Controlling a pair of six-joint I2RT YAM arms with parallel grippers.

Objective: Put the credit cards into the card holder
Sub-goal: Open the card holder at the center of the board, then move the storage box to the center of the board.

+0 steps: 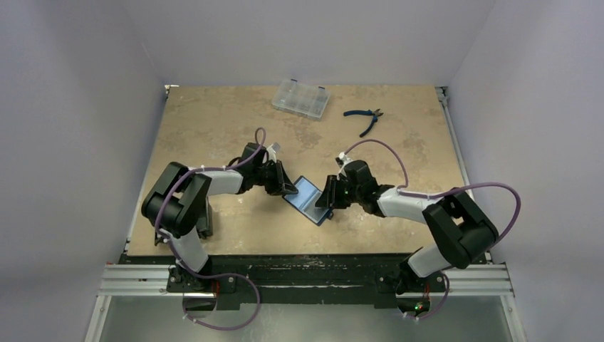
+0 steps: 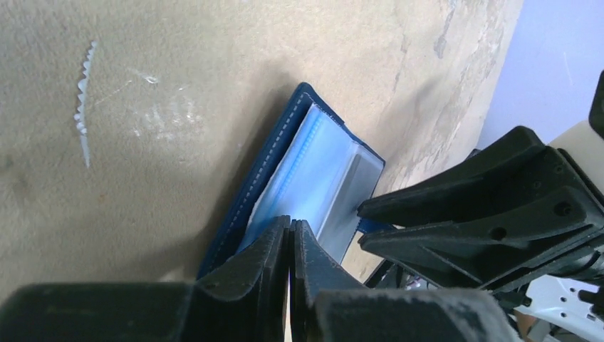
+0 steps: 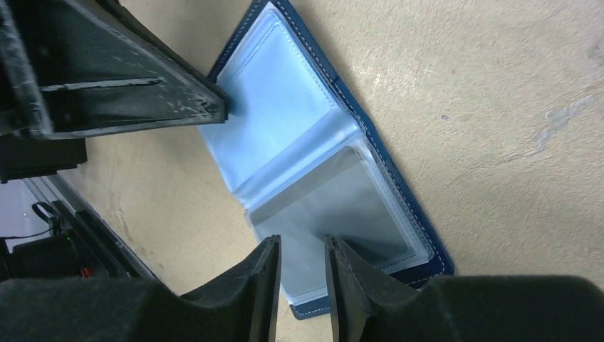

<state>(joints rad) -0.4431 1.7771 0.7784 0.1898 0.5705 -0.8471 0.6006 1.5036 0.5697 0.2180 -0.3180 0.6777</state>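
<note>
Card holder [image 1: 308,199] lies open mid-table [image 1: 214,114], between both grippers. Left gripper [image 2: 290,226]: fingers pressed together, tip at far-left half. Right gripper [image 3: 303,246]: narrow gap (nothing seen between) over near-right half. Grey credit card [image 3: 331,214] sits inside clear pocket there.

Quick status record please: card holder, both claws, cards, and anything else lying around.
card holder: open between the two claws, clear pockets facing up
left claw: shut, tips at one edge of the holder
right claw: jaws slightly apart, at the opposite edge; no grip visible
loose cards: none seen
pocket contents: grey rectangle inside one pocket, possibly a card
other: clear compartment case and pliers at the far side, away from both claws
</note>
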